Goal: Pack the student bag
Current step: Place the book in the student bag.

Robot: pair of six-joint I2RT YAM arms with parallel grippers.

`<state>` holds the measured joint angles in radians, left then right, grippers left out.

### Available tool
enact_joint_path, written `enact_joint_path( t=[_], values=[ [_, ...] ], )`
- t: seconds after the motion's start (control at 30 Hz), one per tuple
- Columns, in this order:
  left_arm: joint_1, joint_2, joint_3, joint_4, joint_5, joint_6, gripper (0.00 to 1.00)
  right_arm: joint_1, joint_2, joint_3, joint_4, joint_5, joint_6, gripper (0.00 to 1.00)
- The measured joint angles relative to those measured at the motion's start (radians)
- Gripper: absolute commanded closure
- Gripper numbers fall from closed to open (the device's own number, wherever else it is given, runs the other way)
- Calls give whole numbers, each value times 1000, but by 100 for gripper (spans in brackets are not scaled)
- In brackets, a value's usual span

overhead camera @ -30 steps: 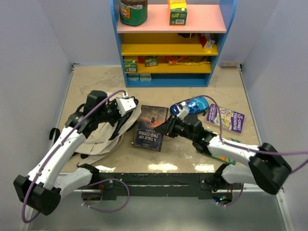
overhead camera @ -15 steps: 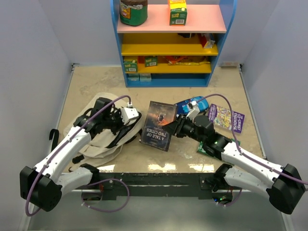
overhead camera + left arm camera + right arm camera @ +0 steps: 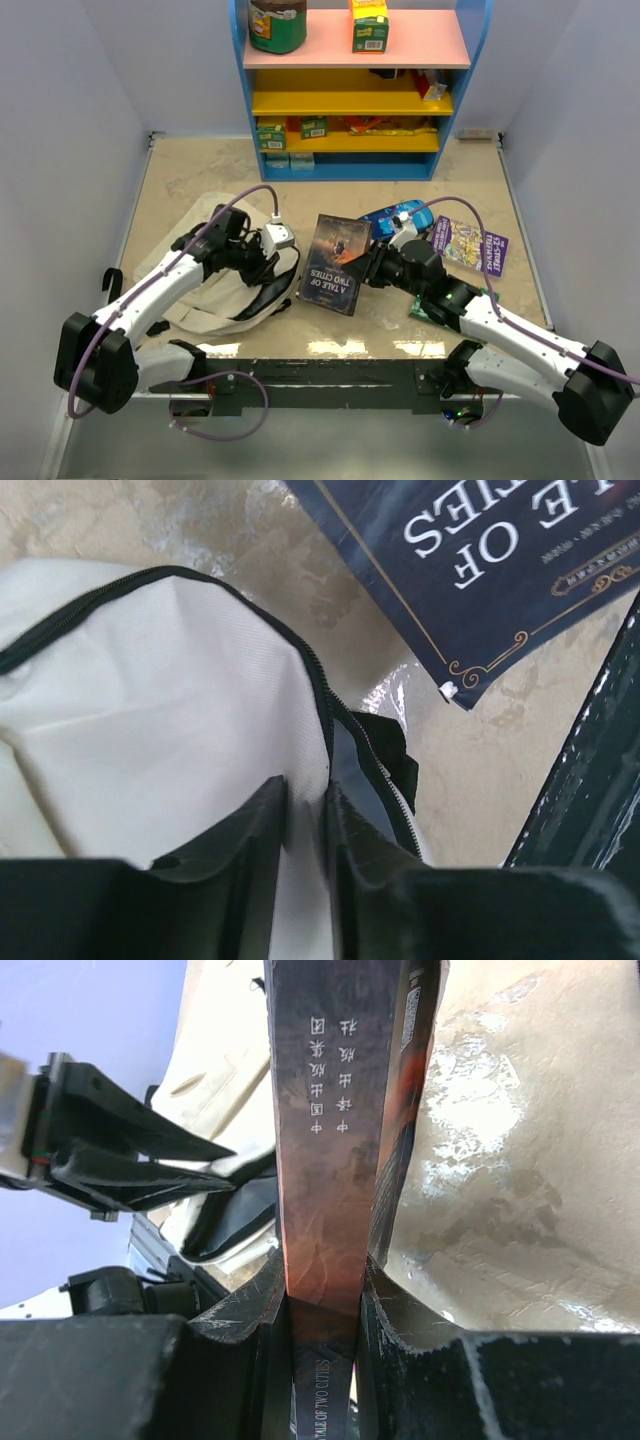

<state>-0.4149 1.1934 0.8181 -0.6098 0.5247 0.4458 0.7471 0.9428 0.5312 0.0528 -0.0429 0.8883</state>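
Note:
The student bag (image 3: 222, 312), cream canvas with black zipper trim, lies at the left with its dark-lined mouth facing right. My left gripper (image 3: 266, 268) hovers at that mouth. In the left wrist view its fingers stand slightly apart (image 3: 305, 815) over the cream fabric (image 3: 150, 700), with the zipper edge beside the right finger. My right gripper (image 3: 372, 266) is shut on a dark book, "A Tale of Two Cities" (image 3: 335, 262), and holds it tilted up just right of the bag. The right wrist view shows the book's spine (image 3: 330, 1110) clamped between the jaws (image 3: 322, 1280).
A blue pencil case (image 3: 395, 215) and a purple book (image 3: 470, 246) lie right of the held book. A green flat item (image 3: 432, 306) sits under the right arm. The blue shelf unit (image 3: 360, 160) with boxes stands at the back.
My right gripper raised the book off the table onto its edge and moved it slightly away from the bag. My left gripper slid right and down along the bag's mouth, and its jaws parted.

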Motion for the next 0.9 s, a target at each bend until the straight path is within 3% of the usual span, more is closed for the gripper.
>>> enact_joint_path(
  t=[0.07,0.3,0.47,0.63,0.9],
  values=[
    [0,26,0,10,-13,-18,100,-7,-2,-5,0,0,0,100],
    [0,-16,10,63,-172,-72,100,-27,-14,-42,0,-6,5,100],
    [0,-109,133,50,-293,-85,100,-29,3,-43,49,-40,13,100],
    [2,-201,184,63,-299,-88,100,-29,51,-39,150,-107,30,100],
    [2,-335,30,52,-252,-95,100,-28,-28,-36,233,-92,67,100]
  ],
)
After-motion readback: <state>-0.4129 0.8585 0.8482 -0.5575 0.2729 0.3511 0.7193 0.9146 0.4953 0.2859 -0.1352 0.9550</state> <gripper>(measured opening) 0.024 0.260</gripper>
